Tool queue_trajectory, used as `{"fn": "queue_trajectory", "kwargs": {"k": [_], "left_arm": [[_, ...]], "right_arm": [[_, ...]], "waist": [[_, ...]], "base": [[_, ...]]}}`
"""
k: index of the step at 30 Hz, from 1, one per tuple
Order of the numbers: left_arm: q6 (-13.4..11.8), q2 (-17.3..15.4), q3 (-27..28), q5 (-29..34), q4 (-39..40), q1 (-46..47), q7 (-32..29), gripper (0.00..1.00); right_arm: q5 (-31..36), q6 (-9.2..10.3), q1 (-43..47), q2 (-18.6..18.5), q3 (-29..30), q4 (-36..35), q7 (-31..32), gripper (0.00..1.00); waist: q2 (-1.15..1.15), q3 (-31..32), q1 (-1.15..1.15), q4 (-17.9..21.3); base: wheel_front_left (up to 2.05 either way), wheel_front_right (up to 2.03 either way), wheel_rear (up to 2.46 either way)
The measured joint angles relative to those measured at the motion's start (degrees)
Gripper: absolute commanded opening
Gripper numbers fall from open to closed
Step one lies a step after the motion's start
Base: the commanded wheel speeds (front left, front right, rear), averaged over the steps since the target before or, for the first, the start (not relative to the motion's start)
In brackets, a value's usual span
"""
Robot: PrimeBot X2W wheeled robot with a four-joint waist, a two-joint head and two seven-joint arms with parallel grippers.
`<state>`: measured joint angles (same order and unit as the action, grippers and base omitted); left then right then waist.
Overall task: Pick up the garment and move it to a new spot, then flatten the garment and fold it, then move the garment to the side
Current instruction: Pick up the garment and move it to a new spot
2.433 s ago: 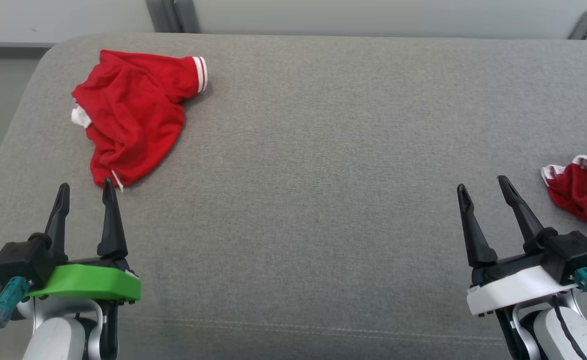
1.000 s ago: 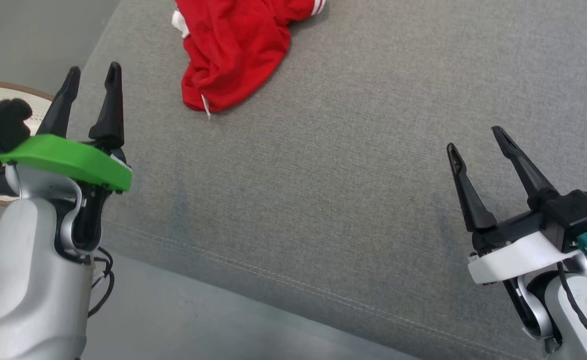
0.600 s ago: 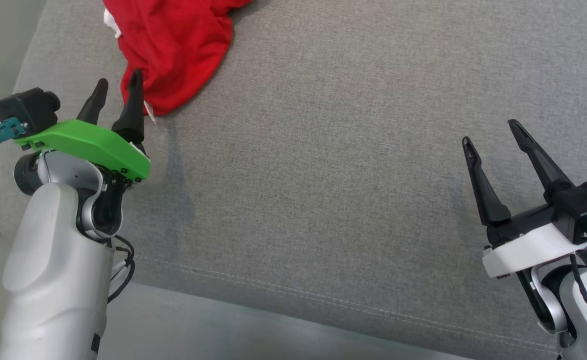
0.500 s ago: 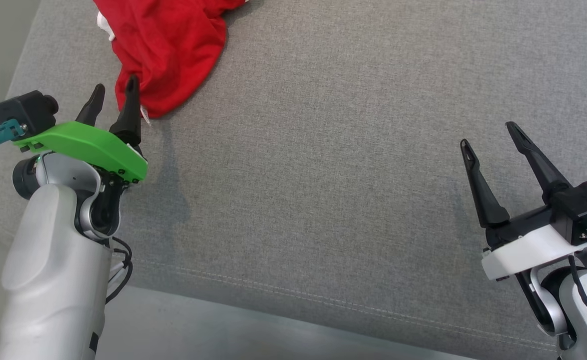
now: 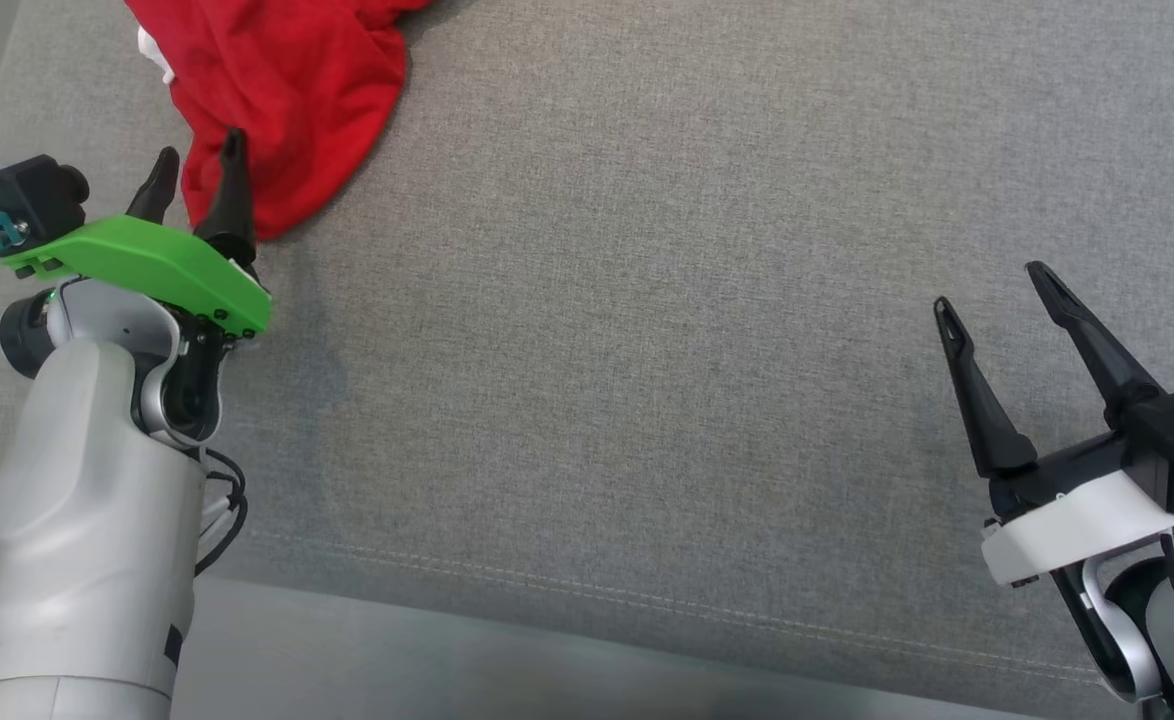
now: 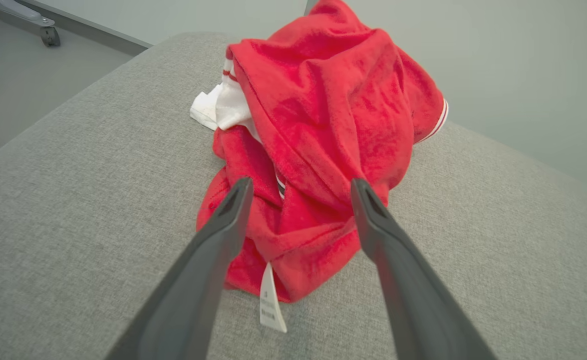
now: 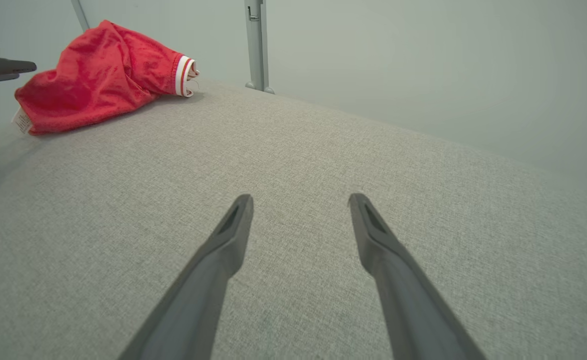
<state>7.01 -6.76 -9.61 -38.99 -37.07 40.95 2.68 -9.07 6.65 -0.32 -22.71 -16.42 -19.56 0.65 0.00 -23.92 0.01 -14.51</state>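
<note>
Two wide-spread, empty fingers of the left gripper [image 6: 301, 182] frame the red garment [image 6: 323, 115], so it should push deeper into the folds before closing.

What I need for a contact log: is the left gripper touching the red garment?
Cannot tell. In the left wrist view the open left gripper frames the red garment; its fingertips overlap the fabric, showing neither gap nor dent.

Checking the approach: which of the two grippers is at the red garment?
The left gripper, on the green mount: its open fingers frame the red garment's near edge. The right gripper, white mount, is open over bare cushion.
</note>
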Motion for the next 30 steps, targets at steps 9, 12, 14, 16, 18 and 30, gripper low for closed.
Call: {"fn": "queue_trajectory", "kwargs": {"k": [9, 12, 14, 16, 18, 30], "left_arm": [[0.05, 1.46, -2.11, -0.26, -4.9, 2.45, 1.65, 1.0], [0.05, 1.47, -3.02, -0.35, -6.42, 2.71, 1.91, 1.0], [0.05, 1.54, -3.75, -1.33, -6.54, 2.74, 1.92, 1.0], [0.05, 1.97, -4.91, -2.58, -6.61, 2.76, 1.92, 1.0], [0.07, 2.24, -5.81, -2.79, -6.6, 2.85, 1.93, 1.0], [0.07, 2.12, -7.47, -4.23, -9.21, 3.82, 3.13, 0.0]], "right_arm": [[0.04, 0.08, 1.54, -0.29, 1.11, -2.13, 1.48, 1.0], [0.09, 0.09, 1.73, -0.36, 1.05, -2.43, 1.89, 1.0], [0.11, 0.09, 1.92, -0.43, 1.05, -3.21, 2.26, 1.0], [0.18, 0.09, 2.23, -0.63, 1.16, -3.33, 2.55, 1.0], [0.18, 0.1, 2.71, -0.7, 1.36, -3.81, 2.94, 1.0], [0.52, 0.44, 4.25, -0.69, 1.86, -5.84, 4.01, 1.0]], "waist": [[0.0, -0.79, 0.0, -0.26], [0.0, -0.66, 0.0, -0.21], [0.0, -0.61, -0.01, 0.01], [0.0, -0.57, 0.0, 0.18], [0.0, -0.58, 0.0, 0.33], [0.0, -0.76, 0.0, 0.79]], "base": [[0.0, 0.0, 0.0], [0.0, 0.0, 0.0], [0.0, 0.0, 0.0], [0.0, 0.0, 0.0], [0.0, 0.0, 0.0], [0.0, 0.0, 0.0]]}}
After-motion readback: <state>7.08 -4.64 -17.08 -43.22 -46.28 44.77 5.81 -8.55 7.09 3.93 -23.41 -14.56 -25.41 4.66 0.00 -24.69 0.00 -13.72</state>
